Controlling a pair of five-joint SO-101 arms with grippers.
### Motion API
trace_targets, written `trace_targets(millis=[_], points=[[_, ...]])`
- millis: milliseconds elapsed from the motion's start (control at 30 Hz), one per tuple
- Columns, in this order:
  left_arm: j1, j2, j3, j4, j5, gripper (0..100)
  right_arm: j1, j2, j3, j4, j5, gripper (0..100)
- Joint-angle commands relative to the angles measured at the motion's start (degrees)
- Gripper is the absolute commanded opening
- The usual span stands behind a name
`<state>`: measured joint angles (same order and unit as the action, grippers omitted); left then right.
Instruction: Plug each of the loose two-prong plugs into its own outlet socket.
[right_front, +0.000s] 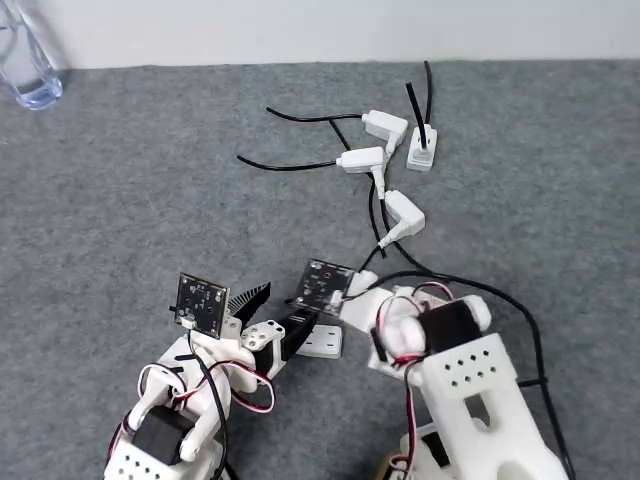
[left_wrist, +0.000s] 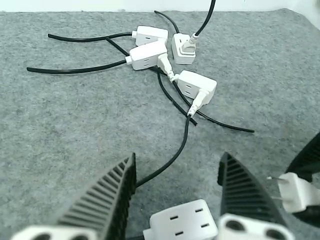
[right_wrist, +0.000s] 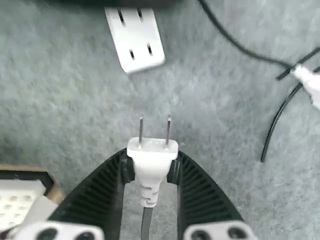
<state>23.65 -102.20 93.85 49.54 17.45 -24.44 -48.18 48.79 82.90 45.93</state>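
The right claw (right_wrist: 150, 162) pinches the plug (right_wrist: 151, 156), likely light and rigid, by its smooth body, while the left claw (left_wrist: 177, 160) stands spread over the socket (left_wrist: 181, 224).

High: fixed overhead, looks down across table (right_front: 120, 200) | left wrist: low, facing forward | right wrist: close, downward | shared: nearest socket (left_wrist: 182, 225)
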Motion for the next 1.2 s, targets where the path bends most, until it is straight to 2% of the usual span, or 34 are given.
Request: trace_targets(millis=[0,133,467,900,1167], points=[[0.9,-0.2,-0.6,-0.3,-0.2,26,-4.4,-1.2,-6.4,1.7,-4.5,0.8],[0.9,-0.2,-0.6,-0.4,-0.1,26,-10.0,1.4,-10.3,3.0,-9.1,0.8],[0.9,-0.2,-0.7,-0.4,-0.2,26,-17.4,15.6,-25.1,7.5,-15.9,0.8],[0.5,-0.2,-0.9,-0.3,-0.4,26,-17.9,17.1,-28.1,8.0,-16.4,0.8],[0.5,-0.2,-0.7,-0.3,-0.4,26,-17.8,17.1,-36.5,12.6,-16.3,0.8]])
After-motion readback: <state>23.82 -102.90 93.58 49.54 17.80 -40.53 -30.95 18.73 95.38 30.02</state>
